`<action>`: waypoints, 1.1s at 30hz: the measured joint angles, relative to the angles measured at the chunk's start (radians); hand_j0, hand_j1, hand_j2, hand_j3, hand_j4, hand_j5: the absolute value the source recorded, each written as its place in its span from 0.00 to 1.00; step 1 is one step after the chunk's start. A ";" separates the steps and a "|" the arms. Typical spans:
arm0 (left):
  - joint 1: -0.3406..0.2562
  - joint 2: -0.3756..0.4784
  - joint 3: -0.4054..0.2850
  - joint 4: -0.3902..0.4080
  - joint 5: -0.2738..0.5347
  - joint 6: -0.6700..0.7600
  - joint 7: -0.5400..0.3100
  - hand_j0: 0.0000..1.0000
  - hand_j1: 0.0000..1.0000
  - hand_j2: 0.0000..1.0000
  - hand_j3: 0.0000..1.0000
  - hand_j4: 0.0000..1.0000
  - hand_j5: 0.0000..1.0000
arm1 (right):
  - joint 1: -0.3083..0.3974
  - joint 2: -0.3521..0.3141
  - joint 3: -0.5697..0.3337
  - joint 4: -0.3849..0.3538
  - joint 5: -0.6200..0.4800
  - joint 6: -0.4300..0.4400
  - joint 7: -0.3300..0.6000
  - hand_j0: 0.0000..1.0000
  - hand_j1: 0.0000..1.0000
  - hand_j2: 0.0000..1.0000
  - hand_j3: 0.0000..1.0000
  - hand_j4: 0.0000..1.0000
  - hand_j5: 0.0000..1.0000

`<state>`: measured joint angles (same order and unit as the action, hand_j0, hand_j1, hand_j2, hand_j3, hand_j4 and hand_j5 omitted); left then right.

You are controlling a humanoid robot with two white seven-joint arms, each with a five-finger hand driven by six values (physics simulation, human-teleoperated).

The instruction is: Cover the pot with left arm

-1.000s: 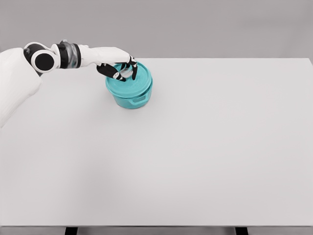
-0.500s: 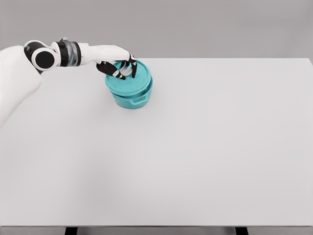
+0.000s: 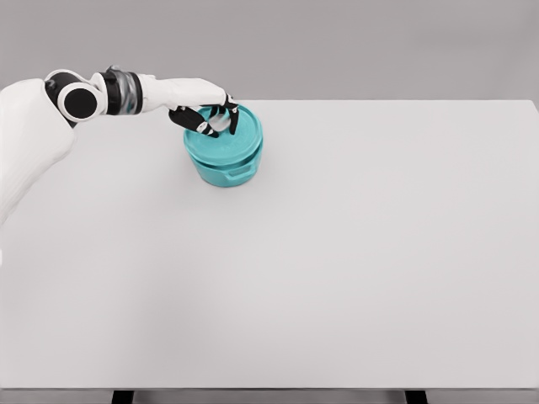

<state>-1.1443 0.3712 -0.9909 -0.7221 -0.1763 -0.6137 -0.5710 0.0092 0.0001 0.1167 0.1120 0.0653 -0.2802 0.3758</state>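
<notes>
- The left arm (image 3: pixel 50 118) enters from the left edge of the head view, white-shelled, with a round black joint near the shoulder and a grey-and-black banded cuff further along the forearm
- It stretches rightward, above the far left part of the surface (image 3: pixel 337 252), and ends over the pot
- The left hand (image 3: pixel 206 114) sits at the end of that arm, its back white and its fingers (image 3: pixel 200 126) dark with pale segments
- The fingers are curled downward and gathered around a small pale knob at the middle of the lid; they appear closed on it, though the knob is mostly hidden by them
- The lid (image 3: pixel 236 139) is teal and round, lying on top of the pot and roughly level, with the hand covering its left and rear part
- The pot (image 3: pixel 227 171) is teal as well, standing upright on the surface in the far left area, close to the back edge; a small handle shows on its front wall
- The lid's rim looks shifted slightly left of the pot's rim, with a gap at the front right
- To the right of the pot the pale grey surface runs to the right edge of the view
</notes>
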 measured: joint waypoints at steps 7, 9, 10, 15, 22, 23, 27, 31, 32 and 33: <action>0.000 -0.001 0.000 0.007 -0.004 0.000 0.004 0.53 0.53 0.53 0.53 0.53 0.53 | 0.000 0.000 0.000 0.000 0.000 0.000 0.000 1.00 1.00 1.00 1.00 1.00 1.00; 0.000 -0.001 0.001 0.009 -0.006 0.000 0.006 0.55 0.55 0.55 0.55 0.55 0.55 | 0.000 0.000 0.000 0.000 0.000 0.000 0.000 1.00 1.00 1.00 1.00 1.00 1.00; 0.000 -0.001 0.001 0.009 -0.007 0.000 0.007 0.59 0.59 0.59 0.59 0.59 0.59 | 0.000 0.000 0.000 0.000 0.000 0.000 0.000 1.00 1.00 1.00 1.00 1.00 1.00; 0.000 -0.002 0.001 0.011 -0.009 0.000 0.009 0.59 0.59 0.59 0.59 0.59 0.59 | 0.000 0.000 0.000 0.000 0.000 0.000 0.000 1.00 1.00 1.00 1.00 1.00 1.00; 0.000 -0.010 0.004 0.011 -0.010 0.000 0.014 0.58 0.58 0.58 0.58 0.58 0.58 | 0.000 0.000 0.000 0.000 0.000 0.000 0.000 1.00 1.00 1.00 1.00 1.00 1.00; 0.000 -0.010 0.004 0.011 -0.011 0.000 0.016 0.59 0.59 0.59 0.59 0.59 0.59 | 0.000 0.000 0.000 0.000 0.000 0.000 0.000 1.00 1.00 1.00 1.00 1.00 1.00; 0.000 -0.012 0.004 0.011 -0.011 0.000 0.026 0.65 0.65 0.65 0.65 0.65 0.65 | 0.000 0.000 0.000 0.000 0.000 0.000 0.000 1.00 1.00 1.00 1.00 1.00 1.00; 0.000 -0.015 0.005 0.011 -0.013 0.000 0.032 0.68 0.68 0.68 0.68 0.68 0.68 | 0.000 0.000 0.000 0.000 0.000 0.000 0.000 1.00 1.00 1.00 1.00 1.00 1.00; 0.000 -0.016 0.005 0.011 -0.014 0.000 0.032 0.68 0.68 0.68 0.68 0.68 0.68 | 0.000 0.000 0.000 0.000 0.000 0.000 0.000 1.00 1.00 1.00 1.00 1.00 1.00; 0.000 -0.016 0.005 0.011 -0.014 0.000 0.033 0.68 0.68 0.68 0.68 0.68 0.68 | 0.000 0.000 0.000 0.000 0.000 0.000 0.000 1.00 1.00 1.00 1.00 1.00 1.00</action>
<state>-1.1443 0.3550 -0.9862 -0.7113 -0.1900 -0.6135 -0.5382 0.0092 0.0001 0.1167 0.1120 0.0654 -0.2802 0.3756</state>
